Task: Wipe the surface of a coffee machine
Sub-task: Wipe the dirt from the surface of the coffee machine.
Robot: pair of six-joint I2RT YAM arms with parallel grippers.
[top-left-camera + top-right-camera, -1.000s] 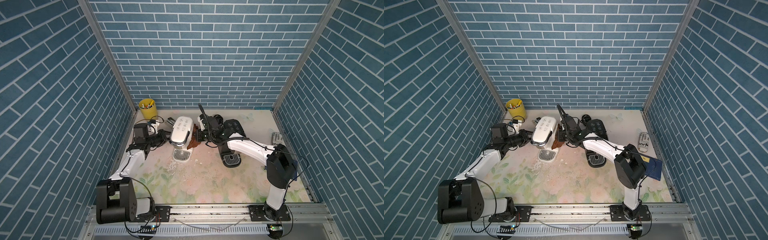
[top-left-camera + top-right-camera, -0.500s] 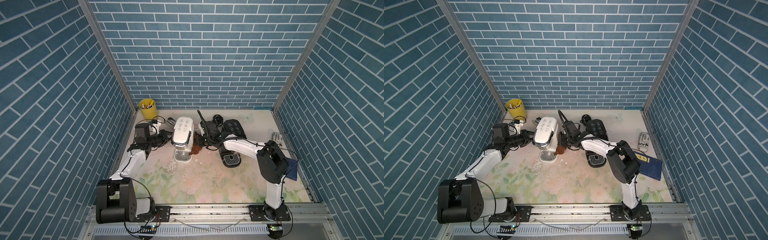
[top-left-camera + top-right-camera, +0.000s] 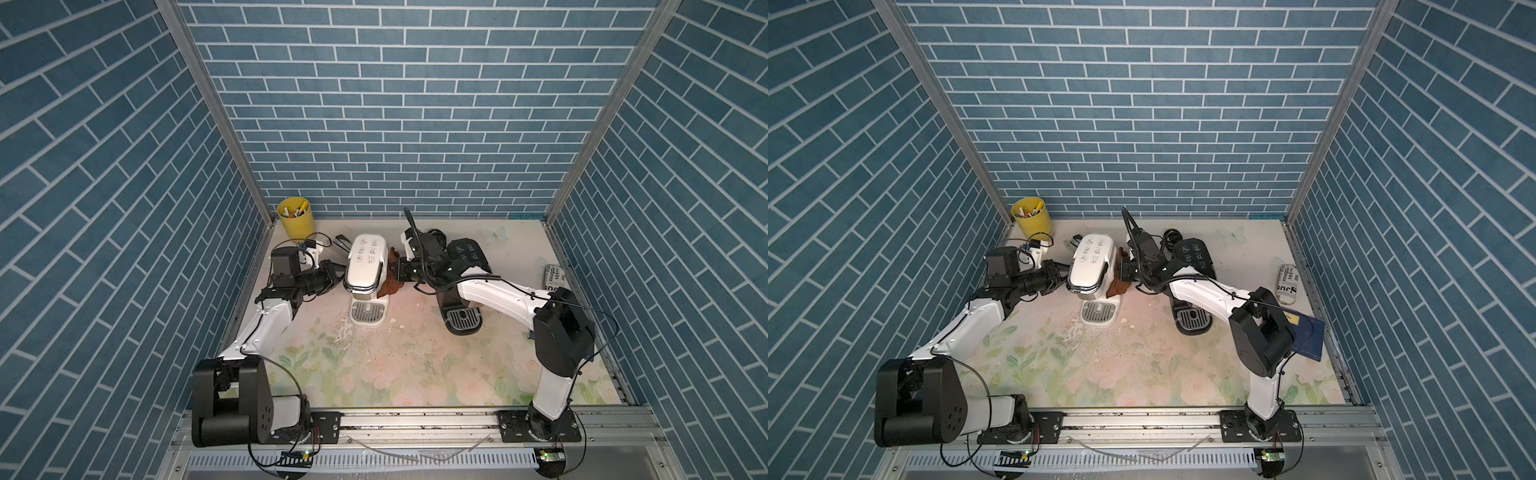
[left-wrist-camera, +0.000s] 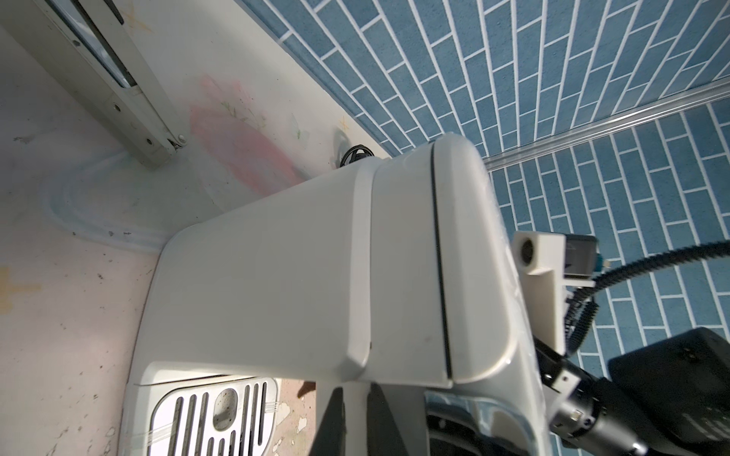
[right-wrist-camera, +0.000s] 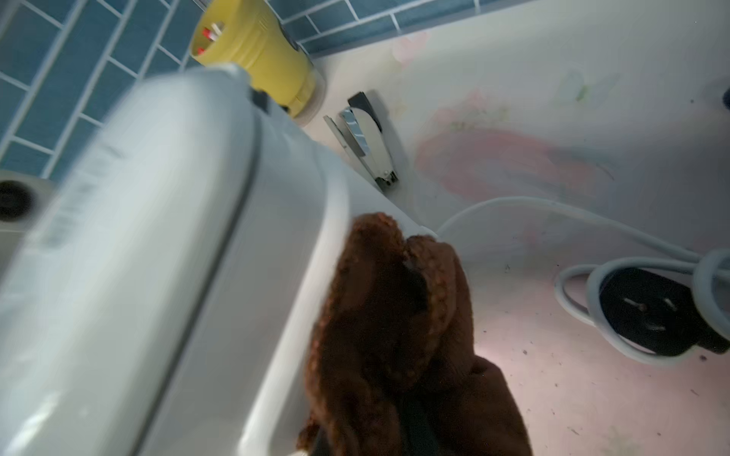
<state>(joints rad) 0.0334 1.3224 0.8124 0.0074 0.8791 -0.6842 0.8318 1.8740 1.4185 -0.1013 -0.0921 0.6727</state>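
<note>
Blue brick-pattern walls (image 3: 395, 104) with white grout lines on three sides, metal corner posts (image 3: 216, 112) between them, pale floral counter (image 3: 415, 365) (scuffed, crumb-speckled mid-way), aluminium rail (image 3: 415, 419) along its front edge, evenly lit.

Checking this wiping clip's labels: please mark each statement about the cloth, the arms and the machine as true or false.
1. The right gripper holds a brown cloth against the side of the white coffee machine. True.
2. The left gripper holds a second cloth. False: its jaws are shut on nothing, beside the machine's opposite side.
3. A yellow cup stands in the back corner on the left arm's side. True.
4. A mug stands on the machine's drip tray. False: no mug is on it.
</note>
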